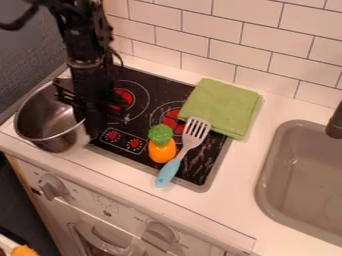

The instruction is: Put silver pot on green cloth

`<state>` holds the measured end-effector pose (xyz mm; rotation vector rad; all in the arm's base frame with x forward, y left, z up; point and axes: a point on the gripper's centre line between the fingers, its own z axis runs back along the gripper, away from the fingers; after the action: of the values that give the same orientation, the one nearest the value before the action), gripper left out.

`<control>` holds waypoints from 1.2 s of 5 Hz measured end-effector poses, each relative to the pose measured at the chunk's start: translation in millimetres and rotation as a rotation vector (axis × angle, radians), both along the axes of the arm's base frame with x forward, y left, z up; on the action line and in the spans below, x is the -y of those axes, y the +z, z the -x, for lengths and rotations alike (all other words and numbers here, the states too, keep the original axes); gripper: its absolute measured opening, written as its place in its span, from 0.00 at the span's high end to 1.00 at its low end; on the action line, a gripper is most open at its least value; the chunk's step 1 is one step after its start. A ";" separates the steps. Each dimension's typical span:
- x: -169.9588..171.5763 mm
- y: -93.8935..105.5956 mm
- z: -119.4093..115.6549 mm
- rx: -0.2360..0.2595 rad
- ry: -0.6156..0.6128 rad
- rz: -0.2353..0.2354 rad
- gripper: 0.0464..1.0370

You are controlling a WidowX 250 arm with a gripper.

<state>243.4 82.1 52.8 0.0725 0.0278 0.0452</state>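
Currently, a shiny silver metal pot (48, 117) is sitting left of the black stovetop (150, 85), the black two-finger gripper (85, 117) hanging by its right rim; whether it is grasping anything, I can't tell. A folded green cloth (220, 106) is covering the stovetop's back right corner. Unreadably tiny marks are ringing the white knobs (55, 187).

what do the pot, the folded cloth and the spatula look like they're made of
The pot looks like polished metal, probably stainless steel, given its mirror-like shine. The cloth seems a matte woven fabric, judging by its soft folds. The spatula's slotted head looks like grey metal or plastic; its smooth blue handle, likely plastic.
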 end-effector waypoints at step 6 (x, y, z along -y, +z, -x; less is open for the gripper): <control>183.8 6.6 -143.7 0.064 -0.399 -0.140 0.96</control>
<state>387.0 -101.7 59.3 0.2152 -0.0543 -0.3497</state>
